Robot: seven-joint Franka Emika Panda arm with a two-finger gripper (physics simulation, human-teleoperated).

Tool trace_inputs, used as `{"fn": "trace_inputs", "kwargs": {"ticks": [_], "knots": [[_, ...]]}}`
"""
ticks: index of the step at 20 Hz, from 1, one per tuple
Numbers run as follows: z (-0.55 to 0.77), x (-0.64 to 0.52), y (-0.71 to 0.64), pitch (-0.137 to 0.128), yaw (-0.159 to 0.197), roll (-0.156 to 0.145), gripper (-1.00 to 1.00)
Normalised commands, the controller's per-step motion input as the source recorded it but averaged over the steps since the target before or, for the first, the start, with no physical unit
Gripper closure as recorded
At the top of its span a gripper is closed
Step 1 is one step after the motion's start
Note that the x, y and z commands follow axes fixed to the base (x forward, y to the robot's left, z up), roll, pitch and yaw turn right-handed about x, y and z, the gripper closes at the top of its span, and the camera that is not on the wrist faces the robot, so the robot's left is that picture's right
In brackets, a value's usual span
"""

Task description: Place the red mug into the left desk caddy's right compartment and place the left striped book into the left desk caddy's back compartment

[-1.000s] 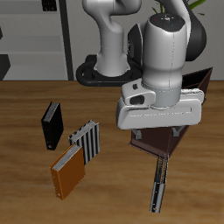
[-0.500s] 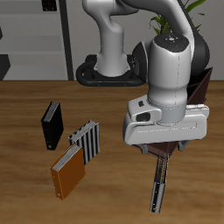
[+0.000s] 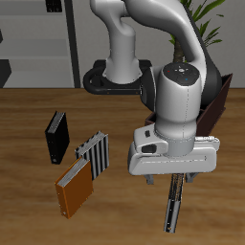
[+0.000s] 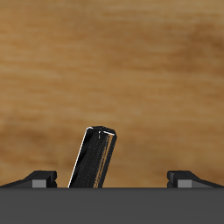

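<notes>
Grey-striped, slim: the left striped book upright on the wooden surface, toward the front edge from the left desk caddy (largely hidden). Tool directly above that book, fingers spread apart, nothing grasped.

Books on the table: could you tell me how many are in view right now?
4: a black book farthest back, a broad-striped book beside it, an orange book nearer the front, and the left striped book below the gripper. Others may be hidden.
</notes>
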Motion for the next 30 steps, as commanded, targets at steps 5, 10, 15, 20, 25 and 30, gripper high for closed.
{"fn": "trace_inputs", "kwargs": {"ticks": [5, 10, 15, 20, 25, 30], "knots": [[-0.21, -0.03, 0.11, -0.044, -0.028, -0.007, -1.00], [-0.11, -0.01, 0.09, -0.019, -0.032, 0.000, -1.00], [-0.15, 0.04, 0.03, -0.001, 0.001, -0.007, -1.00], [-0.20, 0.04, 0.09, 0.012, -0.017, 0.013, -1.00], [-0.23, 0.03, 0.00, 0.018, 0.003, -0.001, -1.00], [-0.15, -0.04, -0.04, 0.014, -0.031, 0.014, 1.00]]}}
